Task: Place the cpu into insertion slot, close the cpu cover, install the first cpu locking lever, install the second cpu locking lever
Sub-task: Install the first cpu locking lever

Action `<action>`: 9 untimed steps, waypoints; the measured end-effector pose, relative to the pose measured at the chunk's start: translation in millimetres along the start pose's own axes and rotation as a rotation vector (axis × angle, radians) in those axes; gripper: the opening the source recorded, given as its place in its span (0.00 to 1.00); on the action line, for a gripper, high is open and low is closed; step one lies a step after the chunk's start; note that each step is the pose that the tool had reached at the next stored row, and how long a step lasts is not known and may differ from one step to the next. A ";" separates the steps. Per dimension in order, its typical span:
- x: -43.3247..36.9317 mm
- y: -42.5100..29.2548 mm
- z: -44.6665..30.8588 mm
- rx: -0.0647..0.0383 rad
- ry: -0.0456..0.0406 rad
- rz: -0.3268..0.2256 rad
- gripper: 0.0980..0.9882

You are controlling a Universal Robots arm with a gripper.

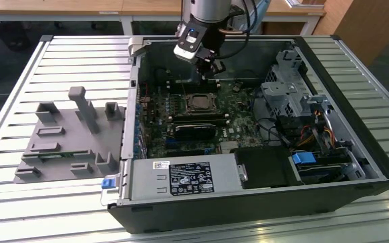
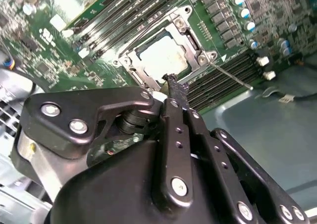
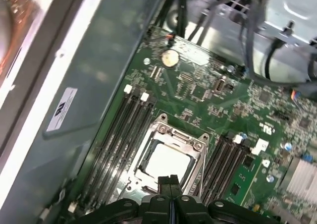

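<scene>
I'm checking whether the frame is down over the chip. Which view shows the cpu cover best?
The first wrist view: the cpu cover lies nearly square-on, its frame around the cpu. The second wrist view shows it slanted, one edge behind the claw. The exterior view shows it from afar.

1. The gripper hangs inside the open computer case, above the motherboard.
2. Just below its tips, the cpu sits in the insertion slot, and the cpu cover lies over the cpu's edges.
3. Memory slots run along both sides of the slot.
4. A thin lever rod lies across one bank of memory slots, near the tips.
5. On the exterior view's right of the gripper stands the drive cage.
6. The power supply sits well in front of the gripper, at the case's near wall.
7. On the exterior view's left, well apart from the gripper, a fixture rests outside the case on the slatted table.
</scene>
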State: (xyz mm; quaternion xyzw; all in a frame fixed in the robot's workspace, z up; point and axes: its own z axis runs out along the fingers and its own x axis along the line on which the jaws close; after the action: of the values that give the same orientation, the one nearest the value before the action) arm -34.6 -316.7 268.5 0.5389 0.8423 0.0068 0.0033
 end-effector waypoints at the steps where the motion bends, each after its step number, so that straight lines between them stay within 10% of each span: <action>1: 0.0 0.0 0.1 0.000 0.0003 -0.018 0.01; 9: 0.0 0.0 0.4 0.000 0.0025 -0.160 0.01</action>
State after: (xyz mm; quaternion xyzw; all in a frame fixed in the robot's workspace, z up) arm -34.6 -316.7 268.1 0.4699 0.8827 0.0071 0.0028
